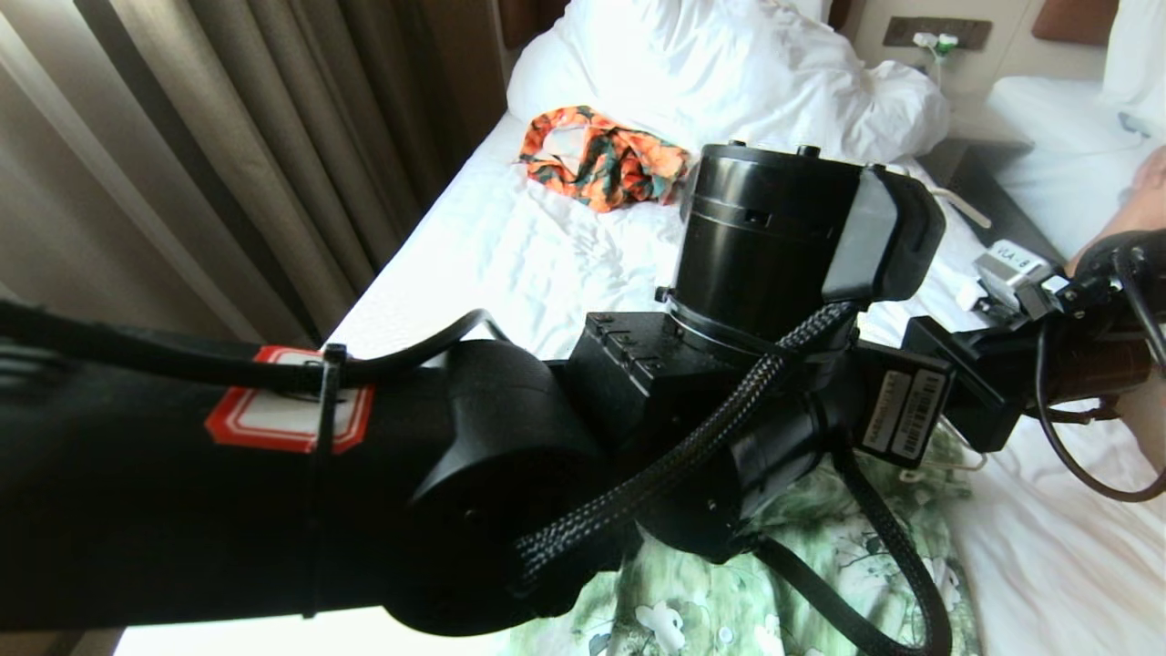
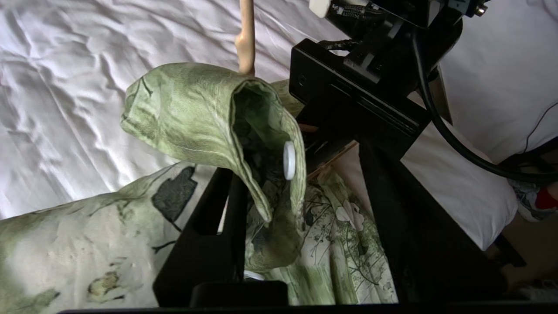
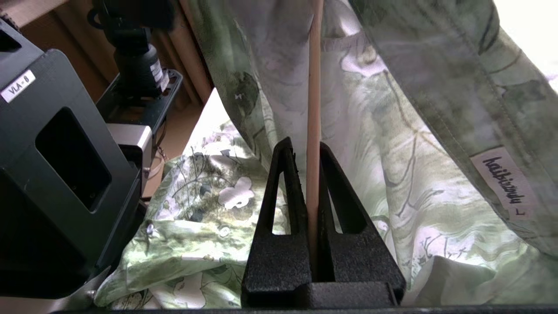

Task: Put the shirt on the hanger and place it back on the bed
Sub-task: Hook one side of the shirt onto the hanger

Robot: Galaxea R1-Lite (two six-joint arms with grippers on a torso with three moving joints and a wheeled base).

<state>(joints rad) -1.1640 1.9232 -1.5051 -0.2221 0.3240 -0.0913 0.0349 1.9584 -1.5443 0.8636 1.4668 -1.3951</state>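
Note:
The green and white floral shirt (image 1: 802,565) lies bunched on the bed (image 1: 510,246), below my two arms. My right gripper (image 3: 306,146) is shut on a thin cream bar of the hanger (image 3: 314,87), which runs up inside the shirt (image 3: 418,131). My left gripper (image 2: 296,174) is open just beside it. A folded shirt edge (image 2: 196,113) with a white button (image 2: 289,160) hangs loose between its fingers (image 2: 209,226), draped over the hanger's end (image 2: 246,35). The left wrist hides both grippers in the head view.
An orange and dark green garment (image 1: 601,155) lies further up the bed, before the white pillows and duvet (image 1: 729,64). Curtains (image 1: 228,137) hang along the bed's left side. A nightstand (image 1: 984,155) and part of a person (image 1: 1148,191) are at the right.

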